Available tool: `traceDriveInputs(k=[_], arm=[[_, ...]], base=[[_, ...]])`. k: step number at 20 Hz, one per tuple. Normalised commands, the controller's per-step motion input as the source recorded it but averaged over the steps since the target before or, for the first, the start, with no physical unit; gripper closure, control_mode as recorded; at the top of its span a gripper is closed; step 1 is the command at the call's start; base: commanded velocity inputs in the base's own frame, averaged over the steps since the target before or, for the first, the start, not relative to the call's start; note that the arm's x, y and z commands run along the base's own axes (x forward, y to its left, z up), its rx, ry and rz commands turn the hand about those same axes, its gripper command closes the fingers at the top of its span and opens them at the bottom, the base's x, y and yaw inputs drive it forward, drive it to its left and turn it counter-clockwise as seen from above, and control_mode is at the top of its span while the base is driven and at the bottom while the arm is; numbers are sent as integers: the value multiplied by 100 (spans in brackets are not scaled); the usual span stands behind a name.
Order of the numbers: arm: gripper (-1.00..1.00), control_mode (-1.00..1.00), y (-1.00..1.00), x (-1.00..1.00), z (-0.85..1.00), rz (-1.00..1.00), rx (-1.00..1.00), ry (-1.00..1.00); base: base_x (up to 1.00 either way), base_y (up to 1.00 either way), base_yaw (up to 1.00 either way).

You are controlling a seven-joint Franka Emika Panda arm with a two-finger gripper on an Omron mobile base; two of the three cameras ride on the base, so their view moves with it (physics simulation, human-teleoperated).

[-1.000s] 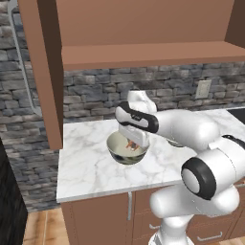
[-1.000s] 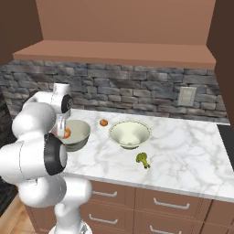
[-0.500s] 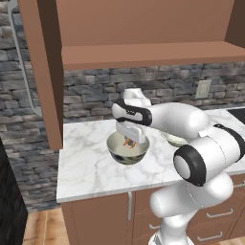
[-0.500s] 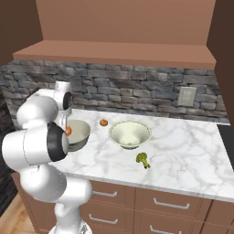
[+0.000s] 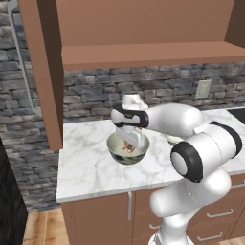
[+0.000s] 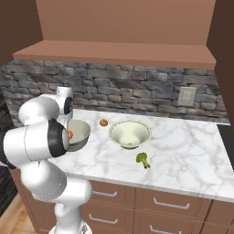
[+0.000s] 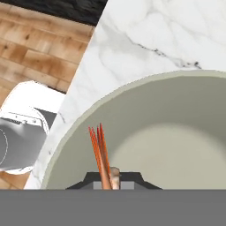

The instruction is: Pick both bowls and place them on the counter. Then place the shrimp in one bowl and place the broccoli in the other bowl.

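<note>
On the counter stands the larger grey-green bowl, also seen from the other side. My gripper reaches down into it, shut on the orange shrimp. In the hand view the shrimp sticks up between my fingertips over the bowl's pale inside. From the right, the shrimp peeks out past my arm. The smaller cream-green bowl sits to the right, nothing in it. The broccoli lies on the counter in front of it.
A small round orange-brown ball rests between the two bowls near the stone wall. A brown wooden shelf hangs above the counter. My own arm hides most of the smaller bowl in the left base view. The counter's edge and wooden floor show beyond the bowl.
My elbow has swung up and closer to the larger bowl. The hand has stayed inside the bowl, still shut on the shrimp. Nothing else on the counter has moved.
</note>
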Motion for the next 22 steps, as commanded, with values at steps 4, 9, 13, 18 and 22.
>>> traceDriveInputs(k=[4,9,13,18,22], arm=[[100,-100,0,0,-25,0,0,0],[-100,-100,4,2,-16,0,0,-1],[-100,-100,0,0,0,0,0,0],[-100,-100,-3,0,18,0,0,-4],[-100,-100,-4,0,53,0,0,-11]], base=[[0,0,0],[0,0,0],[0,0,0],[0,0,0],[0,0,0]])
